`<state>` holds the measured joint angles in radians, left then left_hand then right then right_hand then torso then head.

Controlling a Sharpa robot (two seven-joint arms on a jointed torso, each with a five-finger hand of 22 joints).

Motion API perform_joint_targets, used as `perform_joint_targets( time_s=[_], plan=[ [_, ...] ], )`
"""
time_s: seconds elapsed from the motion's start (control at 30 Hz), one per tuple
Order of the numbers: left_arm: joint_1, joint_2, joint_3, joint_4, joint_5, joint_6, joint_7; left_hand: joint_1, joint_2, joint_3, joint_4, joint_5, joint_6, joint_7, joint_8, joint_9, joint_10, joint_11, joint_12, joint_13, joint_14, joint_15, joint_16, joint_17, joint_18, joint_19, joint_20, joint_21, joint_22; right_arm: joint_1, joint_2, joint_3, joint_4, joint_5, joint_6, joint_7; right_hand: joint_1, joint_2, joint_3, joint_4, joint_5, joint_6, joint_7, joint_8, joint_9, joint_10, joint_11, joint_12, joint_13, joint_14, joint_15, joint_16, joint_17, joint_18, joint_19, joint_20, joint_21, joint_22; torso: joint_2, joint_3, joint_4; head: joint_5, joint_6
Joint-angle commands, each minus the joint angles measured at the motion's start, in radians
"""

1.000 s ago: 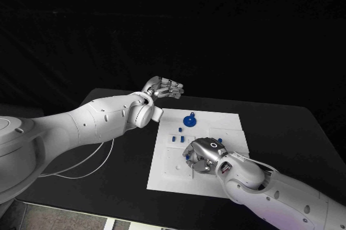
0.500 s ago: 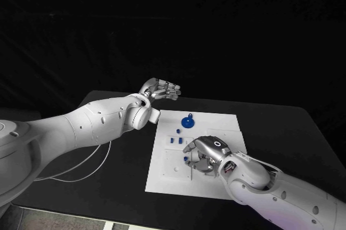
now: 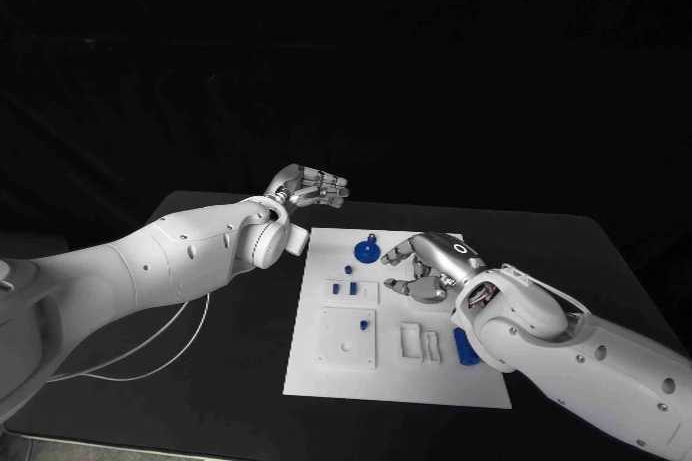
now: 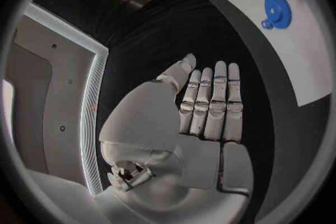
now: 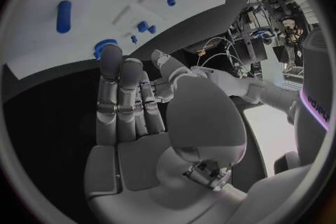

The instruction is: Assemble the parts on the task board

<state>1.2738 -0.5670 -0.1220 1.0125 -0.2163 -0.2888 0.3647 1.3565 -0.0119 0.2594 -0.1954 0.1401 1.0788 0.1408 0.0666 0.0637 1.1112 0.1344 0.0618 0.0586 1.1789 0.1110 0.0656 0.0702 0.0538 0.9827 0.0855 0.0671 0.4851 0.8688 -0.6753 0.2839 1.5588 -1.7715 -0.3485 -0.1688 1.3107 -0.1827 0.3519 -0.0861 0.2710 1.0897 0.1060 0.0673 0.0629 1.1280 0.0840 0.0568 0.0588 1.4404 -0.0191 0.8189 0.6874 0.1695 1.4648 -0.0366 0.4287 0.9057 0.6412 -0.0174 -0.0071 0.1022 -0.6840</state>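
The white task board (image 3: pixel 329 366) lies in the middle of the black table. A blue gear (image 3: pixel 369 249) sits near its far edge, a blue oblong part (image 3: pixel 464 346) lies at its near right, and small blue pegs (image 3: pixel 342 288) stand left of centre. My right hand (image 3: pixel 426 268) hovers over the board's far right, just beside the gear, fingers loosely extended and holding nothing. The right wrist view shows the gear (image 5: pixel 103 45) partly behind its fingertips (image 5: pixel 112 59) and the oblong part (image 5: pixel 64 15). My left hand (image 3: pixel 307 189) stays off the board's far left corner, empty, fingers straight (image 4: pixel 210 106).
White raised blocks (image 3: pixel 411 341) stand on the board next to the oblong part. A thin white cable (image 3: pixel 159 333) loops over the table under my left arm. Bare black table (image 3: pixel 577 251) surrounds the board on every side.
My right hand has moved from the board's near middle toward its far edge beside the gear. The blue oblong part now lies uncovered at the near right. The left hand has barely moved.
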Motion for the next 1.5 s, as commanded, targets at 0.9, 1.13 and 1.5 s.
perform_joint_targets(
  time_s=[0.9,1.13,1.5],
  plan=[
    [0.000,-0.003,0.001,0.007,0.006,0.015,0.000,-0.004,0.007,-0.008,0.000,-0.005,-0.007,-0.003,-0.002,0.001,-0.007,-0.002,-0.001,-0.001,-0.005,0.000,-0.004,0.002,0.010,0.007,0.004,0.004,-0.008,0.038,-0.031,0.017,-0.119,-0.020,0.301,-0.039,0.026,0.026,-0.182,0.010,0.020,-0.015,-0.019,-0.005,0.000,-0.028,0.007,0.003,0.000,-0.002,0.002,0.016,-0.014,0.002,0.041,-0.001,0.022,-0.065,0.001,-0.0004,0.0024,-0.024,0.001],
    [0.000,-0.003,0.001,0.007,0.006,0.015,0.000,-0.004,0.007,-0.008,0.000,-0.005,-0.007,-0.003,-0.002,0.001,-0.007,-0.002,-0.001,-0.001,-0.005,0.000,-0.004,0.002,0.010,0.007,0.004,0.004,-0.008,0.038,-0.026,0.006,-0.130,-0.029,0.309,-0.041,-0.001,0.032,-0.102,-0.037,0.001,-0.003,-0.014,-0.005,0.000,-0.003,0.001,0.003,0.000,-0.002,-0.001,0.019,-0.013,-0.002,0.040,-0.004,0.032,-0.076,0.001,-0.0008,0.0019,-0.024,0.000],
    [0.000,-0.004,0.001,0.007,0.006,0.015,-0.002,-0.004,0.008,-0.010,0.001,-0.005,-0.007,-0.002,-0.002,0.001,-0.008,-0.002,-0.001,-0.001,-0.007,0.000,-0.004,0.002,0.011,0.008,0.005,0.004,-0.016,0.038,-0.017,-0.011,-0.142,-0.043,0.309,-0.041,-0.044,0.035,0.107,-0.083,-0.085,0.059,-0.004,-0.004,0.001,0.061,-0.013,0.002,0.000,-0.002,-0.007,0.023,-0.010,-0.010,0.038,-0.010,0.044,-0.074,0.001,-0.0001,0.0018,-0.024,-0.002]
  ],
)
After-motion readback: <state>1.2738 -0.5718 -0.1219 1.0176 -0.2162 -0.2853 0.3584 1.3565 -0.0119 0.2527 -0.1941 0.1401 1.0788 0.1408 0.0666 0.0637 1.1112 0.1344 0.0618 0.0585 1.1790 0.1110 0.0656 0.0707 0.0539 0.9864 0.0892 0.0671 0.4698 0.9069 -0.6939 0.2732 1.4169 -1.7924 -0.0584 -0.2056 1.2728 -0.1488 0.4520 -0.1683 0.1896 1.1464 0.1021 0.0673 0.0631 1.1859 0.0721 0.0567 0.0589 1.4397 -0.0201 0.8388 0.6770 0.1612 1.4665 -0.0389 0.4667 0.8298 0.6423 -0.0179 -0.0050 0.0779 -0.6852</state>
